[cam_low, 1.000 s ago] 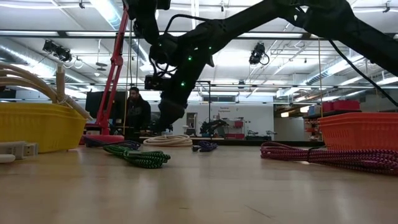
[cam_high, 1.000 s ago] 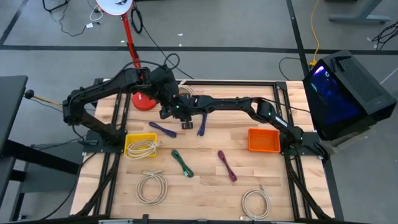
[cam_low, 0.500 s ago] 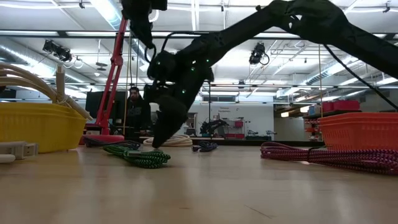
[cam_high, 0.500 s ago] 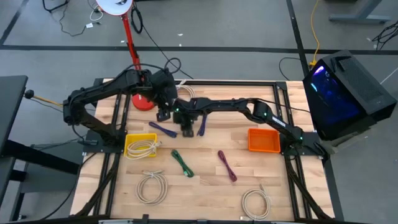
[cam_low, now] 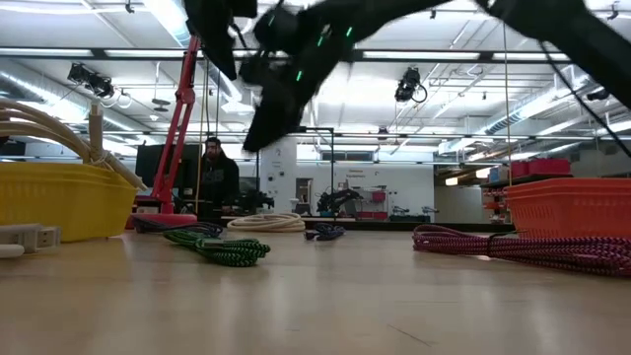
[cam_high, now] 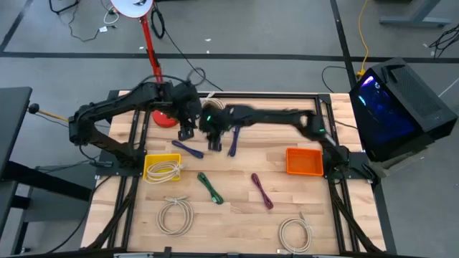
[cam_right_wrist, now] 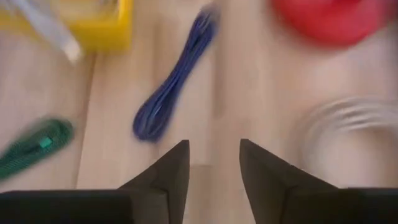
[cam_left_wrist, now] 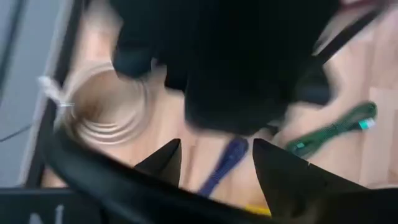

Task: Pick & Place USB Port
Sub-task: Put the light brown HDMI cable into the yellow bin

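— Where are the cables?

— Scattered on the wooden table (cam_high: 237, 215). A dark blue bundled USB cable (cam_right_wrist: 174, 87) lies flat and stretched long just beside the yellow plastic bin (cam_high: 163, 168); a second blue one (cam_high: 233, 142) sits near the middle.

— And the grippers?

— The right gripper (cam_right_wrist: 213, 163) hangs above the table over that first blue cable, fingers parted, nothing between them. The left gripper (cam_left_wrist: 214, 163) is close by, also parted and empty (its wrist view is mostly blocked by the other arm).

— Anything else?

— A green braided cable (cam_high: 210, 188), a maroon cable (cam_high: 261, 190), beige coils (cam_high: 176, 215), an orange bin (cam_high: 304, 161).
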You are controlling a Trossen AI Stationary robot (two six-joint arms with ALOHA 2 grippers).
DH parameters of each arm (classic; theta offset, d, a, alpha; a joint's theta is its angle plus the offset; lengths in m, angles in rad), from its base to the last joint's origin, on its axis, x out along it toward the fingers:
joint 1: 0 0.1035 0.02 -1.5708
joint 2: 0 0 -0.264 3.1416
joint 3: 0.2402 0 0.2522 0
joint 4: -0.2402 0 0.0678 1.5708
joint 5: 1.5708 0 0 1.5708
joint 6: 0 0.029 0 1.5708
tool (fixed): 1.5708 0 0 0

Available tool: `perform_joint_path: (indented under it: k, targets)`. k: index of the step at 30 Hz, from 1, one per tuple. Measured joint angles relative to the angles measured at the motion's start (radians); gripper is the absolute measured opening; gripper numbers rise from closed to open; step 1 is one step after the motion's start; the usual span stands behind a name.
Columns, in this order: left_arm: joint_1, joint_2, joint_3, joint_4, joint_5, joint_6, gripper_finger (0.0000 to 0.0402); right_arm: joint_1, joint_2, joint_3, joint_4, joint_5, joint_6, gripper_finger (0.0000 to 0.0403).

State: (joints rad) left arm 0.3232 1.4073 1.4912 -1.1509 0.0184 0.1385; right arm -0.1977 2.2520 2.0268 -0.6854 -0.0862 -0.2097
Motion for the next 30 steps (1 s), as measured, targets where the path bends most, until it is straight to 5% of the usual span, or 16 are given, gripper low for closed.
perform_joint_path:
  k: [12, 19, 24, 30]
  targets:
    - [0.066, -0.031, -0.007, -0.030, -0.109, -0.022, 0.0206, -0.033, -0.105, 0.006, -0.204, 0.122, -0.019, 0.0141]
    - [0.110, -0.014, -0.100, 0.013, -0.024, -0.017, 0.0197, -0.041, -0.197, 0.007, -0.213, 0.169, 0.004, 0.0141]
    - [0.130, -0.015, -0.230, 0.114, 0.013, -0.023, 0.0184, -0.065, -0.267, 0.005, -0.225, 0.258, 0.005, 0.0141]
    - [0.130, -0.015, -0.397, 0.452, 0.014, 0.002, 0.0181, -0.082, -0.367, 0.007, -0.195, 0.258, 0.038, 0.0141]
